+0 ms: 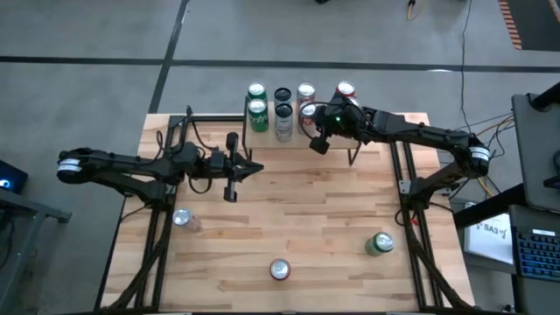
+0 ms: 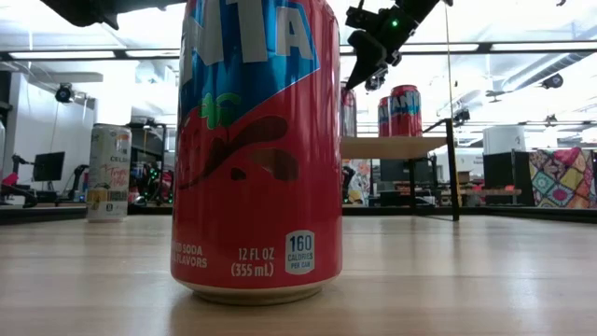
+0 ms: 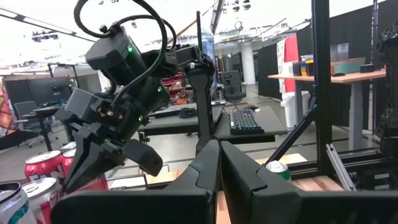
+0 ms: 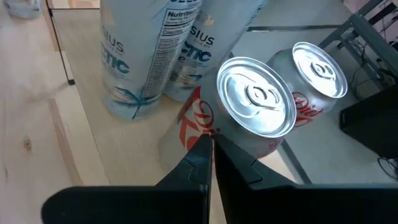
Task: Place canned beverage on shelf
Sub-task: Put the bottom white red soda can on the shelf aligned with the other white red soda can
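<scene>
The shelf [image 1: 367, 131] at the table's far edge already carries 8 cans in 2 rows; 3 cans wait on the tabletop [image 1: 289, 201], well apart. Right gripper [image 1: 318, 143] hovers over the shelf, fingers pressed together, empty; left gripper [image 1: 231, 166] likewise, mid-table

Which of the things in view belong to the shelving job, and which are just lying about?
Job: shelf; loose red can, green can and silver can on the table; shut right tool by the shelved cans.
Lying about: keyboard and cables off the table's right side.
</scene>
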`<state>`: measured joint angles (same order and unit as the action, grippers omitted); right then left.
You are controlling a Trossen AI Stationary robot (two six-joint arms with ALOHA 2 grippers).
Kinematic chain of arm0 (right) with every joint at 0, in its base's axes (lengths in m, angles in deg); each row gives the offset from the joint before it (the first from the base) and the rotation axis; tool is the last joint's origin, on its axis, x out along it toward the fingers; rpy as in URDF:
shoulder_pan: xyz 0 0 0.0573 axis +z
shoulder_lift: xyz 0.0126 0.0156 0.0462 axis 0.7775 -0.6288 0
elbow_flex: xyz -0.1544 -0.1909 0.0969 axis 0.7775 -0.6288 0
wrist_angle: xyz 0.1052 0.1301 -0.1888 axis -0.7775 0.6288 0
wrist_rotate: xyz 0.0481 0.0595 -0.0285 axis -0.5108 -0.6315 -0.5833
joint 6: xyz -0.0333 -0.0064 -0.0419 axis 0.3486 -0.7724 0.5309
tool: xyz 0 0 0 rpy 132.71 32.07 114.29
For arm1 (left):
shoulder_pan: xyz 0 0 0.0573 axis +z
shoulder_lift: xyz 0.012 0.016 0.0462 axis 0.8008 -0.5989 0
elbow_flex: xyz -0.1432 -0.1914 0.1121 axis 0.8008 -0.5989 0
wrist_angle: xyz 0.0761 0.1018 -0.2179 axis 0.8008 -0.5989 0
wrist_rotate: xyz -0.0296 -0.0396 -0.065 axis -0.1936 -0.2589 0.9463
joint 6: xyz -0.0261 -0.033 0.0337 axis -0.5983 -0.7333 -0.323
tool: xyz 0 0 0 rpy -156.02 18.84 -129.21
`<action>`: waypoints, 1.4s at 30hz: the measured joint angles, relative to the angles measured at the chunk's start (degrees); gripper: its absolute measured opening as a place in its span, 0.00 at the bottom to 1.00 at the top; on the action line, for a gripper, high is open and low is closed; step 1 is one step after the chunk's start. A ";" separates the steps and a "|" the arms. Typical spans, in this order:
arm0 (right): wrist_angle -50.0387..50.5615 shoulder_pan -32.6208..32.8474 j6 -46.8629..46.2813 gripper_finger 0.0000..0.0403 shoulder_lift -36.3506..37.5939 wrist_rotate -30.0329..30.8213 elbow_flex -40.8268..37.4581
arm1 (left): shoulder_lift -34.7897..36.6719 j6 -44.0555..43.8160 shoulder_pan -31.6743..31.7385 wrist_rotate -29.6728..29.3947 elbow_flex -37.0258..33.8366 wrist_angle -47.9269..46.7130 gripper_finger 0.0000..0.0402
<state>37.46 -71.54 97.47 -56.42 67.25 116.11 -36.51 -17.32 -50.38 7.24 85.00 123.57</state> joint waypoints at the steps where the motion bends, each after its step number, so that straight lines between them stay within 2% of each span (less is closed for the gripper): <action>1: -0.20 -0.14 0.10 0.02 0.00 -0.01 0.00 | 0.00 0.00 0.00 0.00 0.00 0.00 0.00; 28: -1.58 -0.91 0.28 0.02 -0.07 -0.02 -0.48 | 0.00 0.00 0.02 0.00 0.00 -0.02 0.00; 36: 2.82 -0.91 -0.78 0.02 -0.07 0.03 -0.20 | 0.00 0.00 0.02 0.00 0.00 -0.07 0.00; 42: 2.74 -0.93 0.07 0.02 -0.07 4.40 -0.18 | 0.00 0.00 0.00 0.00 0.00 -0.10 0.00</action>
<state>40.20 -72.47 97.54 -56.49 71.65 115.93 -36.51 -17.32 -50.38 7.24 85.00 123.47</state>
